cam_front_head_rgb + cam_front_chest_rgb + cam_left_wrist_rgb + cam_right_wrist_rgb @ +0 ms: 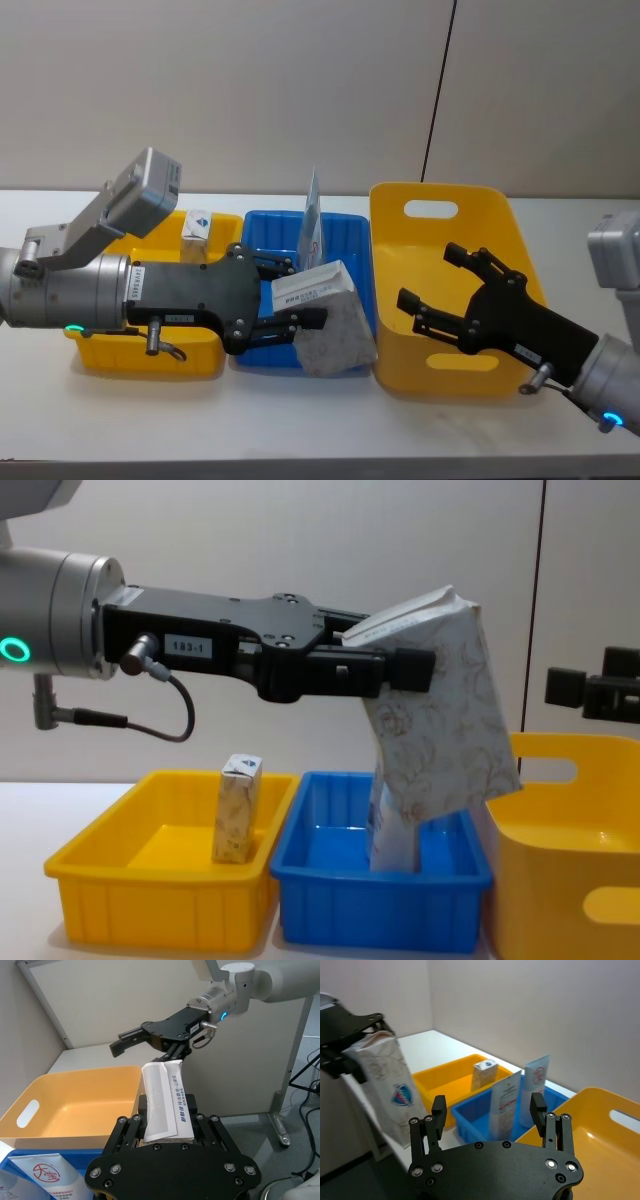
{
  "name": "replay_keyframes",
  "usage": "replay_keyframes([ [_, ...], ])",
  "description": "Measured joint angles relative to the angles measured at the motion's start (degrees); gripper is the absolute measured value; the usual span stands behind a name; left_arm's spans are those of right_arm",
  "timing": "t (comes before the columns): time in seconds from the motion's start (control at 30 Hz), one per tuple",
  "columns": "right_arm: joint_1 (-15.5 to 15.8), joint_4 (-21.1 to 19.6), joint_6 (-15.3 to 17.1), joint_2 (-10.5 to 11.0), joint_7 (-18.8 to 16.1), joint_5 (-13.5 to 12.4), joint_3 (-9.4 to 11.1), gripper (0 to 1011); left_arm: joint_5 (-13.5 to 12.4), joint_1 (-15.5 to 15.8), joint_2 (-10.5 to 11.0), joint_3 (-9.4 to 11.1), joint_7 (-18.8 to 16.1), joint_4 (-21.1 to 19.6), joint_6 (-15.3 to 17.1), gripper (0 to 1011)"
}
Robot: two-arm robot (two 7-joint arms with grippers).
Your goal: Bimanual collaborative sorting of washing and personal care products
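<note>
left gripper holds a pouch over the blue bin

the left gripper (298,293) reaches in from the left and is clamped on a floral pouch (445,715), pinching it close below its sealed top edge; in the chest view the pouch hangs tilted above the right part of the blue bin (380,905), just beside the tall yellow bin (440,375); whether its lower end touches anything in the bin cannot be told; two upright squeeze tubes stand inside the blue bin, and the left wrist view shows a red circular logo on one tube there; a small carton (238,822) stands upright in the low yellow bin (110,900), at the left of the row; the right gripper (430,275) hovers above the tall yellow bin with its fingers spread wide and nothing between them; the three bins stand side by side on the white table (300,430)
</note>
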State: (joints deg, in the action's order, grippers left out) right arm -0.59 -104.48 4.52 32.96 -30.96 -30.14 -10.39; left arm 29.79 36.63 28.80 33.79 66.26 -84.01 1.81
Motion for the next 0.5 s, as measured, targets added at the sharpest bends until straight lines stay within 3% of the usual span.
replay_keyframes([
  [0.5, -1.92, -0.11, 1.42, 7.76, -13.42, -5.55, 0.45, 1000, 0.0, 0.0, 0.0, 0.0, 0.0, 0.0, 0.0, 376],
])
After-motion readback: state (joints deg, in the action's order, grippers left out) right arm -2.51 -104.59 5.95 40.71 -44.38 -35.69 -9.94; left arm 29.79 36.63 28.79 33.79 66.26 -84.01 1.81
